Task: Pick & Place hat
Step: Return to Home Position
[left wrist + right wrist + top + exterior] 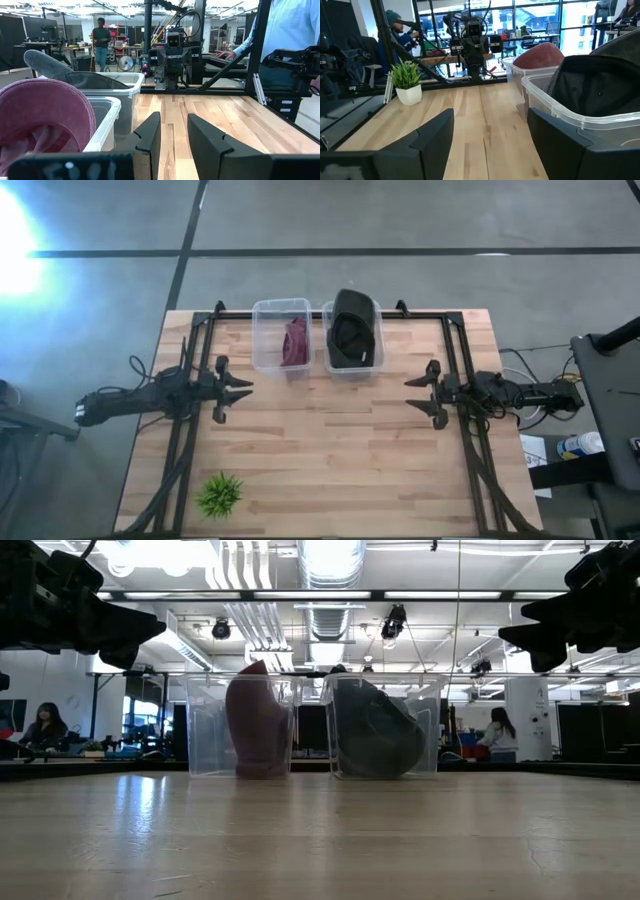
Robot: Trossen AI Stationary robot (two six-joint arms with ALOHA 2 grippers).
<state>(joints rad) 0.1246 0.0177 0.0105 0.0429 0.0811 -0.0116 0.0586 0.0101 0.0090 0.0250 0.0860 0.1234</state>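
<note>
A dark red hat (295, 342) sits inside the left clear bin (280, 333), and a black hat (352, 335) sits in the right clear bin (352, 340), its crown sticking above the rim. Both bins stand at the table's far edge. In the low view the red hat (256, 720) and black hat (375, 730) show through the bin walls. My left gripper (243, 388) hovers open over the table's left side, pointing right, with nothing between its fingers. My right gripper (412, 393) hovers open over the right side, pointing left, holding nothing.
A small green potted plant (220, 494) stands near the table's near left corner. Bare wooden tabletop (330, 440) lies between the two grippers. Black frame rails run along the table's left and right sides. People stand in the room beyond the table.
</note>
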